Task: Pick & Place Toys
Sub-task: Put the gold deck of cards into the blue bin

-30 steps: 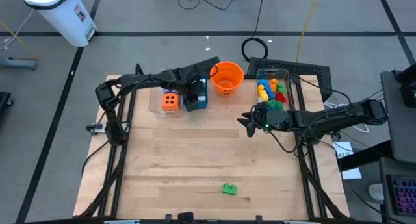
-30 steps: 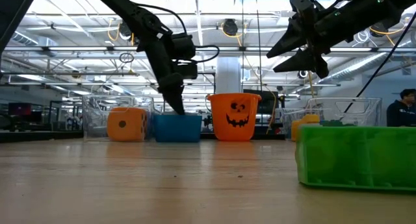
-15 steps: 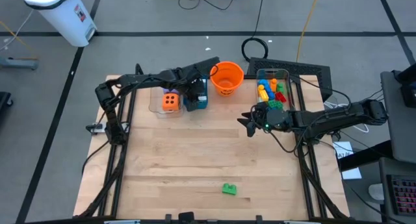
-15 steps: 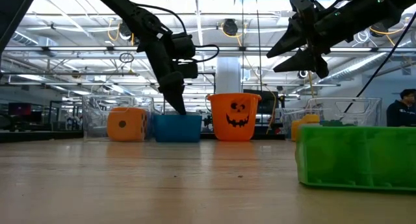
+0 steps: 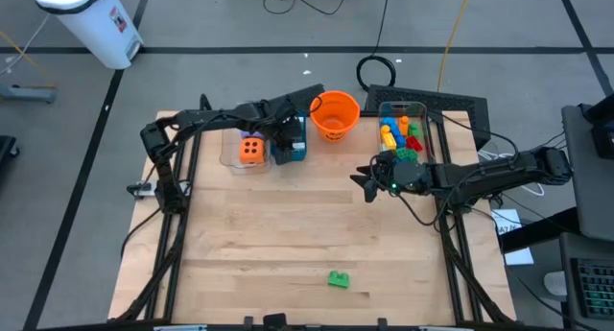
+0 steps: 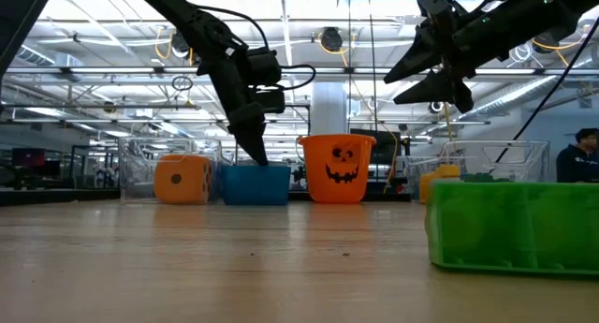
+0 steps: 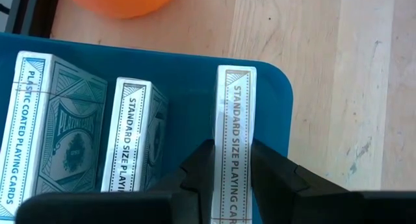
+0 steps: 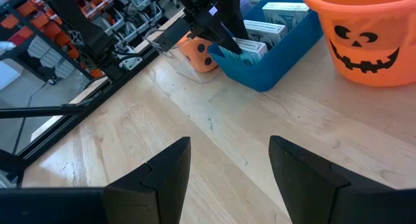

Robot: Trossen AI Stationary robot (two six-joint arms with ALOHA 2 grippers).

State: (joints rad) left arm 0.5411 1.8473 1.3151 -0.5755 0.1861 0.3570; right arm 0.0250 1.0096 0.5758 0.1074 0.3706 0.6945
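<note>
Three packs of playing cards stand on edge in a blue box at the table's far side, between an orange die in a clear bin and an orange bucket. My left gripper reaches down into the box and is shut on the pack farthest from the bucket. My right gripper hangs open above the table's right half, well off the surface, with nothing between its fingers. A green brick lies flat on the table near the front edge. My left gripper pinches the card pack between its two fingers, one on each broad face, with the narrow printed side showing between them. The fingers come from above, slanting down into the box. The pack stands on edge inside the box; I cannot tell whether it is lifted off the bottom.
A clear bin with several coloured bricks stands at the far right, just behind my right gripper. In the low view the green brick looms large at the right. Bare wood stretches across the table's middle and near half.
</note>
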